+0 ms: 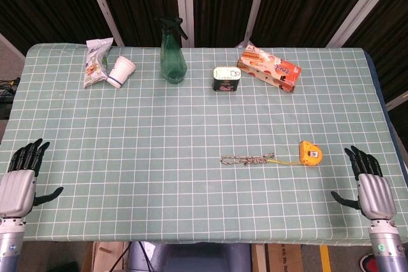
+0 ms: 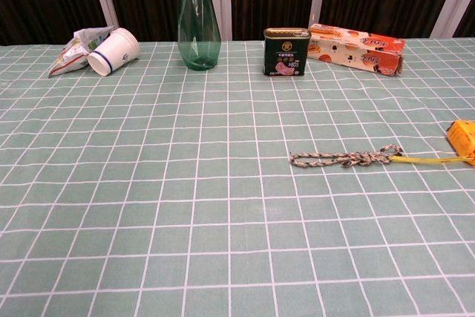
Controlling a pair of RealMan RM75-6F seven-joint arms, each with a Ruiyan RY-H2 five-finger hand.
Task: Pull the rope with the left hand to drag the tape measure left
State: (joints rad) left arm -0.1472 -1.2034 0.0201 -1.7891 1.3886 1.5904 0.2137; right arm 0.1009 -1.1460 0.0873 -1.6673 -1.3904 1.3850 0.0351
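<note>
In the head view, I am hovering my left hand [image 1: 22, 176] at the lower left corner of the frame, fingers spread apart and holding nothing, and my right hand [image 1: 370, 186] is hovering the same way at the lower right corner. The rope [image 1: 247, 158] is lying flat right of centre, well apart from both hands, its right end joining a thin yellow strip that is running to the tape measure [image 1: 310, 153] just beside it. Along the top of the table [image 1: 159, 176] a snack bag [image 1: 97, 60], a tipped paper cup [image 1: 121, 71], a green bottle [image 1: 173, 52], a tin can [image 1: 227, 78] and an orange box [image 1: 269, 68] are standing in a row. In the chest view, neither hand is showing; the rope [image 2: 345, 158] is lying right of centre, and the tape measure [image 2: 463, 139] is peeking in at the right edge.
</note>
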